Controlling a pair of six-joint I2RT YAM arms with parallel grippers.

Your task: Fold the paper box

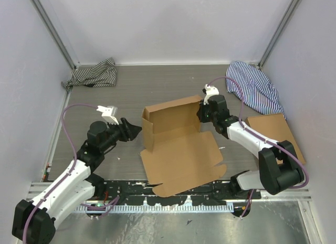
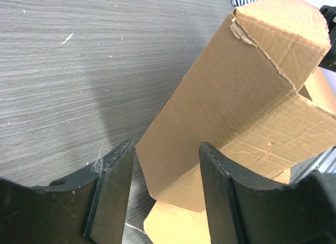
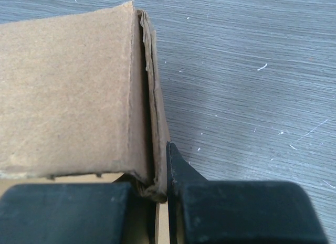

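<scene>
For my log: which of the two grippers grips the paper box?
The right gripper: its jaws pinch an upright wall of the paper box. The left gripper is open.

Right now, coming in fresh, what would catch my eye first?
The half-folded paper box at the table's centre, back and left walls raised. The right gripper pinches its wall at the far right corner; the left gripper hangs open beside the left wall. Striped cloths lie in both far corners.
</scene>
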